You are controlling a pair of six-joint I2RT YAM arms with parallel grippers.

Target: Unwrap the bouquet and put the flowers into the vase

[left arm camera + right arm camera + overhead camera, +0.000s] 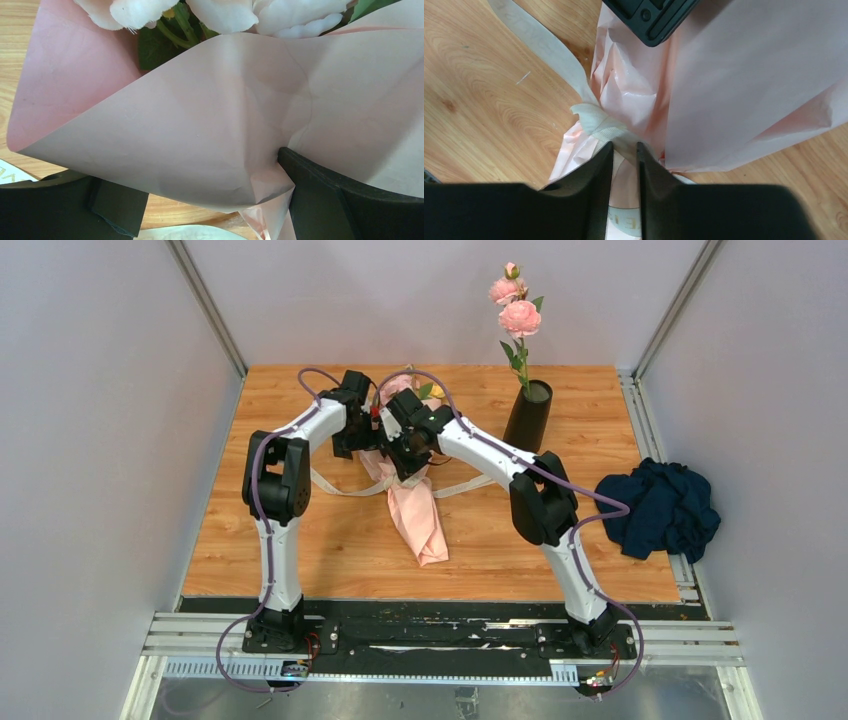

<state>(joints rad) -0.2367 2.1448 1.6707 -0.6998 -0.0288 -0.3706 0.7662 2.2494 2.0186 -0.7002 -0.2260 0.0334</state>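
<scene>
Bouquet (pixel 417 515) lies wrapped on the tabletop (pixel 300 540), left of the vase (pixel 528 418). Right pincer (pixel 625 147): jaws narrow at the ribbon (pixel 599 122) knot; I cannot tell if they bite. Left pincer (pixel 205 180): released, straddling the wrapping paper (pixel 200 125). Judgement: nip the knot squarely, pull away from the vase, and steady the paper with the left.

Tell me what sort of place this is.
Probably a robotics lab work cell: plain grey walls on aluminium framing enclose a wood-grain tabletop, with the left arm and right arm bolted to a rail at its near edge.
</scene>
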